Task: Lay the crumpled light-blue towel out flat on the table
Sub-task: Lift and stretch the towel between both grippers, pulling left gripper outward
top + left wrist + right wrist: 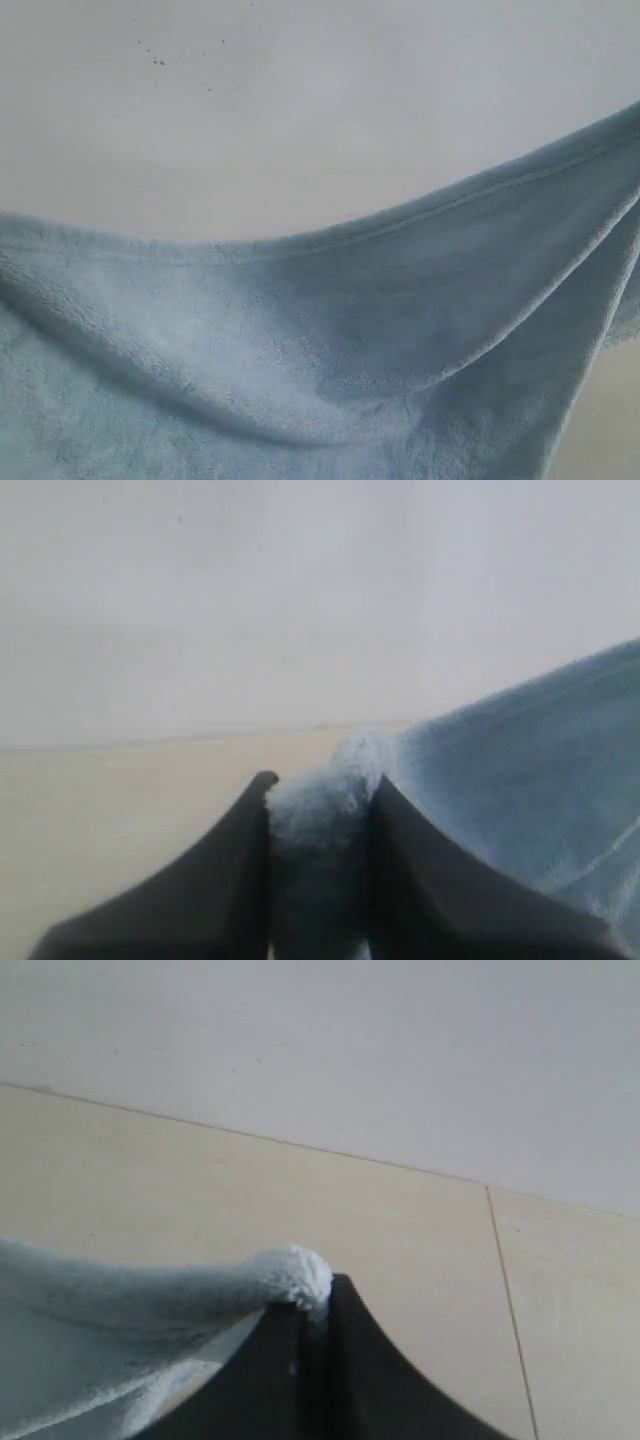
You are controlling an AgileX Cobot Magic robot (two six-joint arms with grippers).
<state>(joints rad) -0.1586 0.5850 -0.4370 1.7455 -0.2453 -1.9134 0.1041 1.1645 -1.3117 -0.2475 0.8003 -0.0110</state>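
Towel (300,360) hangs above the table (400,1250), sagging between the pincers: left gripper (322,786) and right gripper (320,1300) each clamp a bunched edge (corners, probably). Pickup looks done; stretching and laying it flat remain.

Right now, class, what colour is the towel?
The towel is plain pale blue, best seen in the exterior view.

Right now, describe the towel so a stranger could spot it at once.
Above the beige table, the towel sags between the left tool and the right tool. It is the only fluffy, light-blue thing there, hemmed along its upper edge.
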